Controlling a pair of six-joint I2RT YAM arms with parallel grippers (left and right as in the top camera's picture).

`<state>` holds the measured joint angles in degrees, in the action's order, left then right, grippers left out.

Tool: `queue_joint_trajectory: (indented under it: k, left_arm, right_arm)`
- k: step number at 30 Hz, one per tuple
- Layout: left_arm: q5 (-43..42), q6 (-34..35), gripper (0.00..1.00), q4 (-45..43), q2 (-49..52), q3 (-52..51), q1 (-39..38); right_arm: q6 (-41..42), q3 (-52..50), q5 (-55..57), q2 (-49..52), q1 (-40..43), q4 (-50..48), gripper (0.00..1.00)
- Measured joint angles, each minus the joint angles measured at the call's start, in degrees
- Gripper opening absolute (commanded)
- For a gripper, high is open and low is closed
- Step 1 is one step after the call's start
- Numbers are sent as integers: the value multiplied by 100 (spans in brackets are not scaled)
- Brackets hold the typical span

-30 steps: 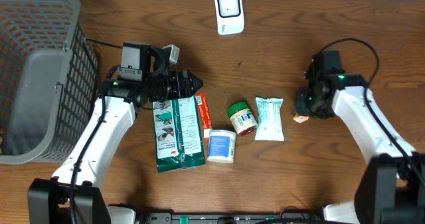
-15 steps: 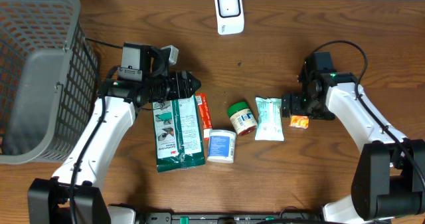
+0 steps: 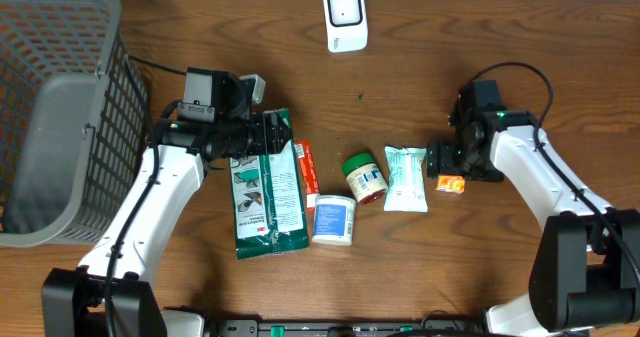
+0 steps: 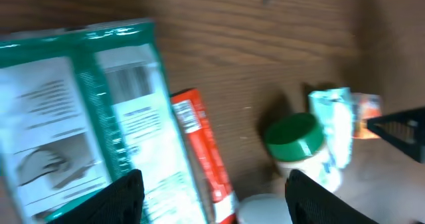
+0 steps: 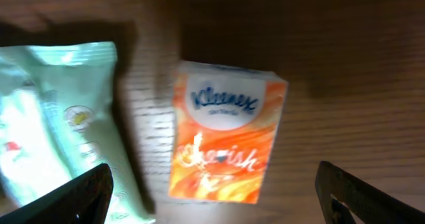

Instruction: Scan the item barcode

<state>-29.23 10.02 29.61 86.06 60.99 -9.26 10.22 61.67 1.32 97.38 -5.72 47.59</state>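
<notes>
Overhead view of a wooden bench (image 3: 430,67) with two robot arms and a row of small groceries. A jar with a green lid (image 3: 364,176) stands near the middle.

Just to the right of the jar lies a pale green wipes packet (image 3: 406,178). Beyond that, further right of the jar, a small orange Kleenex tissue pack (image 3: 451,184) lies flat on the bench with its printed face up. The right claw (image 3: 437,162) hovers over the tissue pack. In the right wrist view its two fingers (image 5: 83,192) stand wide apart on either side of the pack without touching it, and the claw holds nothing.

To the jar's left, and slightly lower in the view, is a white tub (image 3: 333,220). Further left of the jar come a narrow red box (image 3: 307,167) and then a large green packet (image 3: 265,202). The left claw (image 3: 280,135) sits over the top end of the green packet, up and to the left of the jar. In the left wrist view its fingers are apart and nothing is gripped between them.

A white barcode scanner (image 3: 345,17) stands at the back edge of the bench, well behind the jar. A grey mesh basket (image 3: 60,107) fills the far left corner, well away from the jar.
</notes>
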Motion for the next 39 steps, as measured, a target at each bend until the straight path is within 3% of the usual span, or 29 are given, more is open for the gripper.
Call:
queue_joint_trajectory:
  k: [3,11,13,15,20,22,26,37,39]
  left_arm:
    - [286,-4,68,17,0,0,0]
    - [540,-44,68,17,0,0,0]
    - [553,-50,68,17,0,0,-2]
    - [564,-72,68,20,0,0,0]
    - [564,-87,68,20,0,0,0]
    - [564,-90,68,20,0,0,-2]
    - [564,-87,68,17,0,0,-2]
    - [564,-90,68,20,0,0,-2]
    - [564,-90,68,20,0,0,0]
  right_arm:
    - [22,-229,66,0,0,-264,82]
    - [-70,-280,-761,0,326,-352,82]
    - [-155,-179,-1141,0,597,-302,86]
    - [-214,-114,-1447,-2,835,-280,99]
    - [-361,-85,-1860,-4,1475,-201,98]
    - [-389,-105,-1930,-4,1639,-234,89]
    - [-487,-396,-2129,-7,1781,-643,52]
    - [-573,-1576,-2859,-105,1867,-2409,52]
    - [-584,-1694,-2905,-146,1867,-2636,43]
